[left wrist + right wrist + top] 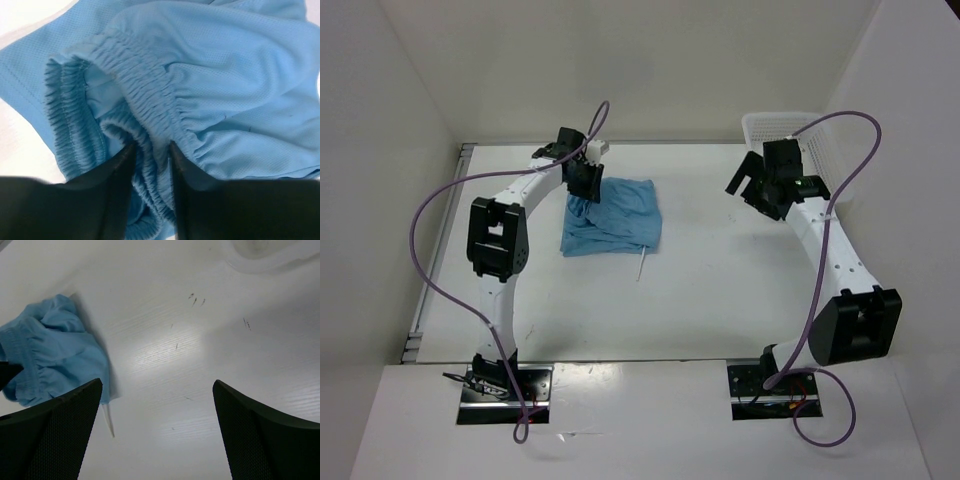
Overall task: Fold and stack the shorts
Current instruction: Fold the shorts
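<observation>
The light blue shorts (616, 217) lie crumpled at the back left of the white table (720, 290), with the white drawstring (643, 264) trailing toward the front. My left gripper (590, 182) is at their back left corner, closing on the gathered elastic waistband (150, 125), which runs between the black fingers (117, 180). My right gripper (752, 190) hangs open and empty above bare table to the right of the shorts. In the right wrist view the shorts (55, 355) lie far left, with the drawstring end (108, 420) beside the left finger (60, 435).
A white plastic mesh basket (798, 140) stands at the back right corner behind the right gripper; its rim shows in the right wrist view (265, 255). White walls close the table on the left, back and right.
</observation>
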### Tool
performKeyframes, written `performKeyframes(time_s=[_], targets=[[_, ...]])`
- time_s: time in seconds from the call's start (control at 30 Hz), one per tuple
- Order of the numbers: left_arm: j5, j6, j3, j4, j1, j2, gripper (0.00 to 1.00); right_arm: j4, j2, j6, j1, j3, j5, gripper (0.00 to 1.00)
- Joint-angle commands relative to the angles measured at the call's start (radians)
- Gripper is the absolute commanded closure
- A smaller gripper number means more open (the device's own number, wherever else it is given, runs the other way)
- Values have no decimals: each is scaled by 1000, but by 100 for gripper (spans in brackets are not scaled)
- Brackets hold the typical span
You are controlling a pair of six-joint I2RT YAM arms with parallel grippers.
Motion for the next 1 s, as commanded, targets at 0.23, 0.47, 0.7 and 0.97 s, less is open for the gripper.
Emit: performKeyframes(time_s=[0.23,0.47,0.7,0.97], targets=[[-36,2,30,7,-19,-75,100,101,-73,11,-53,-93,-36,5],[-61,2,-53,25,-19,-234,100,120,-82,20,-53,-122,-54,5],[-76,2,-174,28,36,-299,100,129,-44,21,-62,-131,-54,5],[-38,2,-289,117,122,-209,100,129,10,21,-62,-140,-65,5]])
